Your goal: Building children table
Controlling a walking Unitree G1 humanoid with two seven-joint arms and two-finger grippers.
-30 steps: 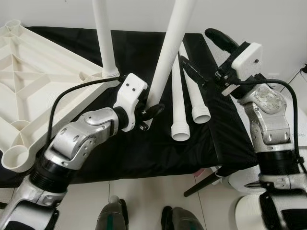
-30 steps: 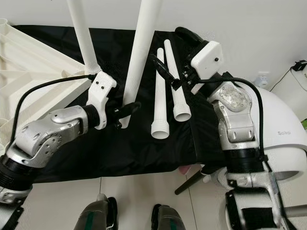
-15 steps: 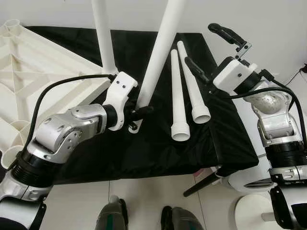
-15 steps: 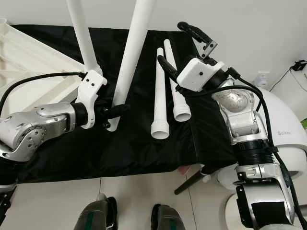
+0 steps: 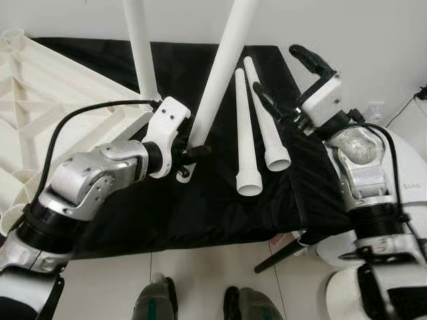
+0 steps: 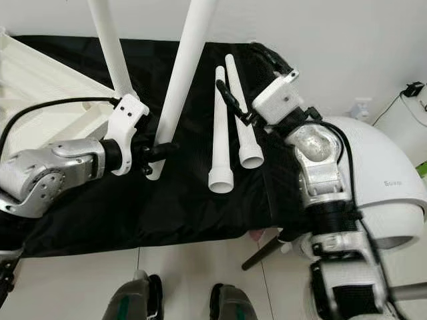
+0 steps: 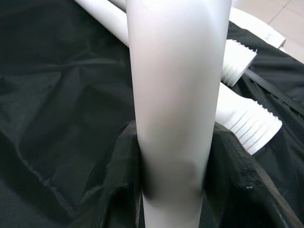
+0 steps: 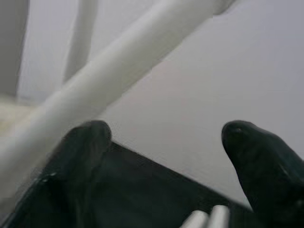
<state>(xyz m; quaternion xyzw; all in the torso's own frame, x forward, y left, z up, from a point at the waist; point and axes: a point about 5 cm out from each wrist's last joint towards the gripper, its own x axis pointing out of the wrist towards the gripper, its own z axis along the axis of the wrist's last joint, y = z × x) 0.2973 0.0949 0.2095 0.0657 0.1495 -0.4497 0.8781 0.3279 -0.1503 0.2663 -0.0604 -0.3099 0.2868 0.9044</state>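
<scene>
Your left claw [image 5: 191, 155] grips a tilted white table leg [image 5: 223, 60] near its lower end, fingers clamped on both sides, just above the black cloth [image 5: 220, 207] covering the bench. Your right claw [image 5: 288, 83] hangs with fingers spread wide and holding nothing, above the far right corner of that cloth. Two loose legs [image 5: 249, 133] lie side by side on the cloth between the claws. The white tabletop [image 5: 40, 93] lies underside up at the cloth's left, another leg [image 5: 140, 47] standing upright in its corner.
</scene>
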